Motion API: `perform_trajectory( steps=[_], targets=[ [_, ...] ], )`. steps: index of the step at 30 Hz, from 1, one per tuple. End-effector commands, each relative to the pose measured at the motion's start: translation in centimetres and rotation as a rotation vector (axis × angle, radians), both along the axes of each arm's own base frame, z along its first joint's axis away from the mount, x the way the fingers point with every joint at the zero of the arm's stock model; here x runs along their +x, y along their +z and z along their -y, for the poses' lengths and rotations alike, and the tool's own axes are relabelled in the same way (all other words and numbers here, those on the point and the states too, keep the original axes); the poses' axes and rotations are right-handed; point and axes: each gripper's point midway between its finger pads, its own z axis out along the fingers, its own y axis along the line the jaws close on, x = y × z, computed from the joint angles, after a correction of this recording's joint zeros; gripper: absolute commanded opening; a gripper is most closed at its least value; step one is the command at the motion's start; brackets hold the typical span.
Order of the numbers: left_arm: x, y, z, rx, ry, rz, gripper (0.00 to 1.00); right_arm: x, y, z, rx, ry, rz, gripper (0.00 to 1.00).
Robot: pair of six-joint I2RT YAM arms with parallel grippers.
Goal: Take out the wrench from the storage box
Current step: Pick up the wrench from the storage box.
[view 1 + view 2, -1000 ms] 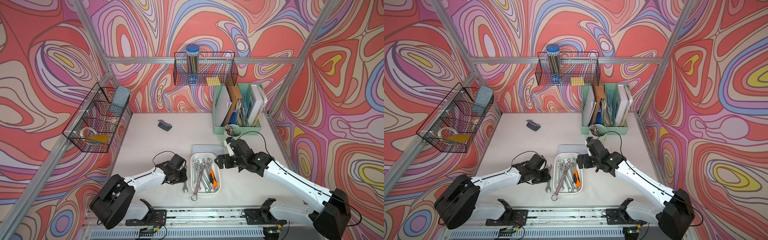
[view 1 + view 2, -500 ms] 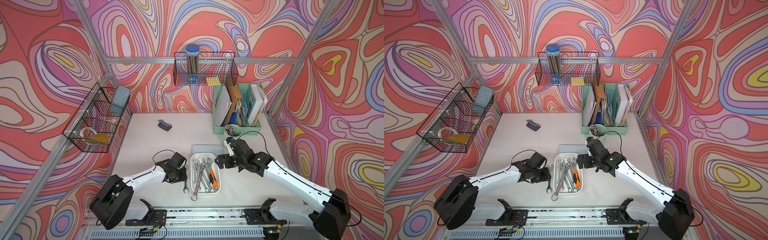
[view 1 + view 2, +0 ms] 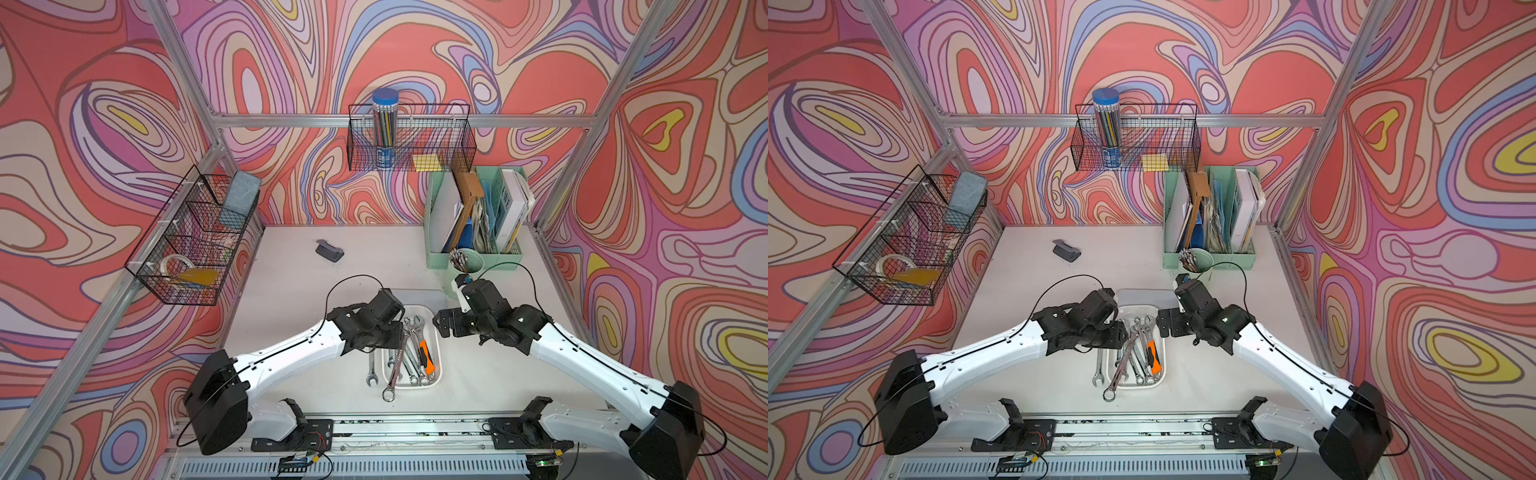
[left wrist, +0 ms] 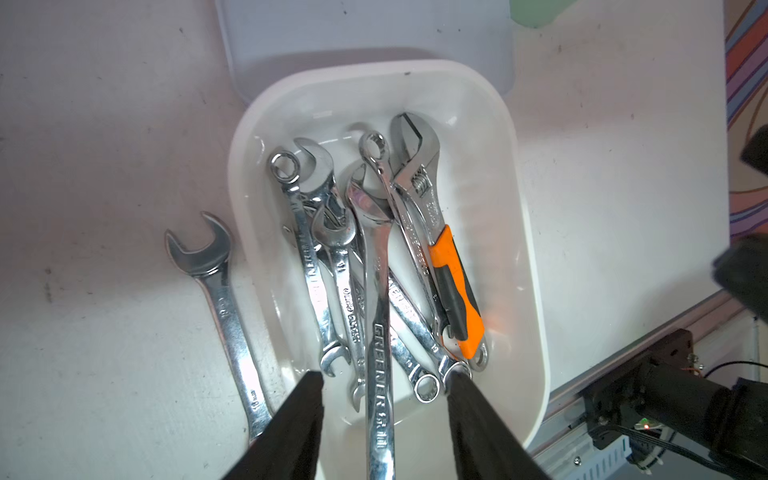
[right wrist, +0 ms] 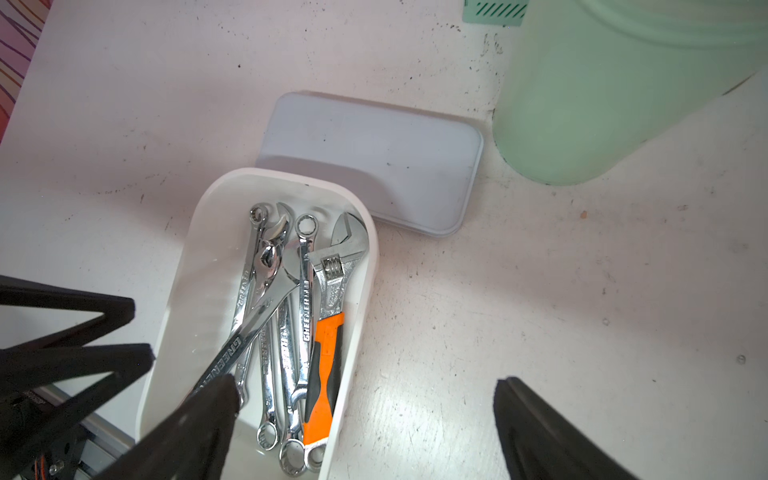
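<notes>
Mint-green file holder (image 3: 435,259) — pen cup (image 3: 452,277) just beside it, grey-blue lid (image 5: 374,166) near.

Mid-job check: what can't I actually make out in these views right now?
- Long wrench: in the left wrist view, its near end runs off the bottom edge between the fingers of the open left end effector.
- Wrench on the table: other end behind a finger there, and under the arm in top views.
- Lower wrenches in the storage box: overlapped, so the count is unclear.
- Right end effector: fingers cut off by the right wrist view's bottom edge.
</notes>
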Motion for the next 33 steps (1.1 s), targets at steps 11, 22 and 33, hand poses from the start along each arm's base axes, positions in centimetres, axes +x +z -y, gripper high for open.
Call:
perform_trajectory(
  steps=[11, 22, 33],
  targets=[
    [-0.6, -6.7, 1.0, 0.301, -0.107, -0.077, 0.43, -0.1, 0.5, 1.1, -0.022, -0.017, 0.025, 0.98],
    [-0.9, -8.6, 1.1, 0.419, -0.108, -0.095, 0.25, -0.2, 0.4, 1.0, -0.015, -0.014, 0.023, 0.98],
    [-1.0, -7.8, 0.9, 0.476, -0.058, -0.066, 0.0, -0.4, 0.6, 1.2, -0.011, -0.017, 0.026, 0.98]
  ],
)
